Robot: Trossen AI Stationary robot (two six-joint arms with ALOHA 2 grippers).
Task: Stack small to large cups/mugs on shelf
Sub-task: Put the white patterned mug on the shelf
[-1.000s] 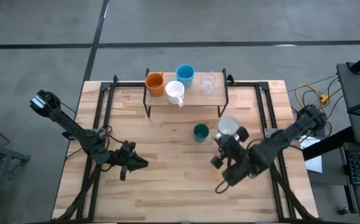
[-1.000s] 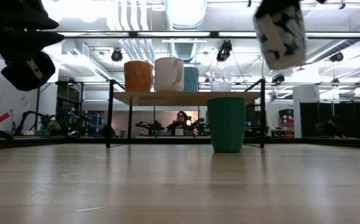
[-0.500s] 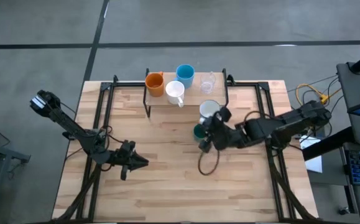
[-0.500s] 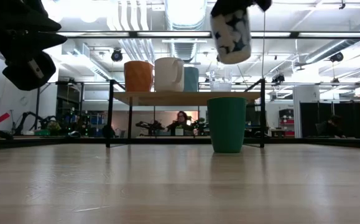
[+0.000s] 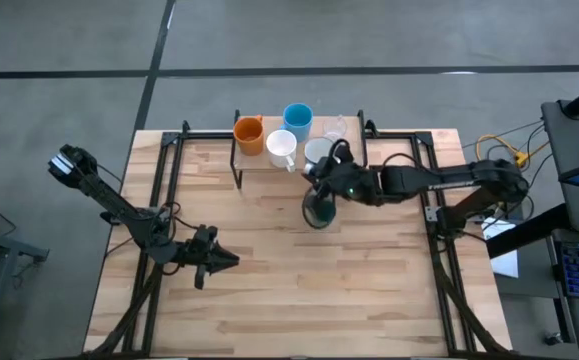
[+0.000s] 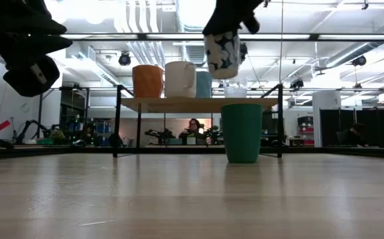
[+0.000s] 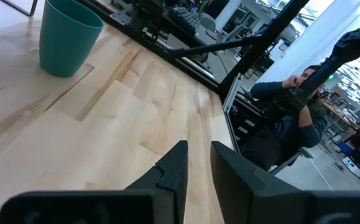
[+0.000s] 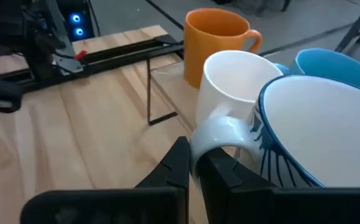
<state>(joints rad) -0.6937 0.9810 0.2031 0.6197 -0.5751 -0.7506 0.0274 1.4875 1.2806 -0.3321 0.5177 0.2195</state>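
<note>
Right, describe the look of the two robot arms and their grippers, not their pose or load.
Both arms are dark, near-black, built of slim jointed links with black cables along them. The left gripper ends in two flat black fingers tapering to blunt tips. The right gripper has the same matte black fingers, and a loose black cable loop hangs near it. White lettering is visible on the right arm.

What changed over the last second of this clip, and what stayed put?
The right gripper, shut on the patterned mug by its handle, carried it from the table's right side toward the shelf; it now hangs above the shelf beside the white mug. Nothing was taken or released. The left gripper, the green cup, and the orange mug, blue cup and glass did not move.
</note>
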